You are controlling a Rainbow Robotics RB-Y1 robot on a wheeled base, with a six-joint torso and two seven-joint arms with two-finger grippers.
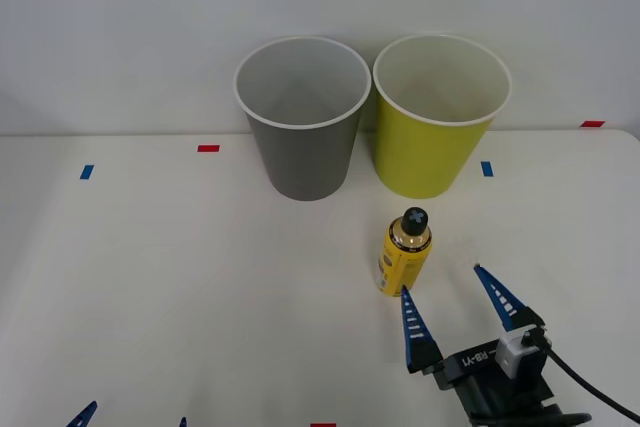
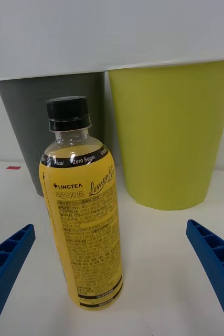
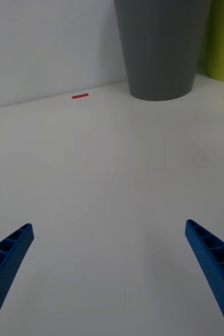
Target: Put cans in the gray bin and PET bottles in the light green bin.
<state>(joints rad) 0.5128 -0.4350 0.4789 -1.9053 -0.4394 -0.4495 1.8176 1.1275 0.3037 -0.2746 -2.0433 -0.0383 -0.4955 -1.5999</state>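
Note:
A small PET bottle [image 1: 404, 251] with a yellow label and black cap stands upright on the white table, in front of the light green bin [image 1: 437, 115]. The gray bin [image 1: 301, 117] stands just left of the green one. My right gripper [image 1: 448, 305] is open, low over the table just in front of the bottle and slightly to its right. In the right wrist view the bottle [image 2: 84, 210] stands between and beyond the blue fingers [image 2: 216, 262], with the gray bin [image 2: 35, 121] and light green bin [image 2: 172, 131] behind it. My left gripper [image 3: 109, 273] is open over bare table at the front left.
Small red tape marks [image 1: 208, 148] and blue tape marks [image 1: 87, 172] dot the table. A pale wall rises right behind the bins. In the left wrist view the gray bin [image 3: 161, 47] stands ahead, with wide bare tabletop before it.

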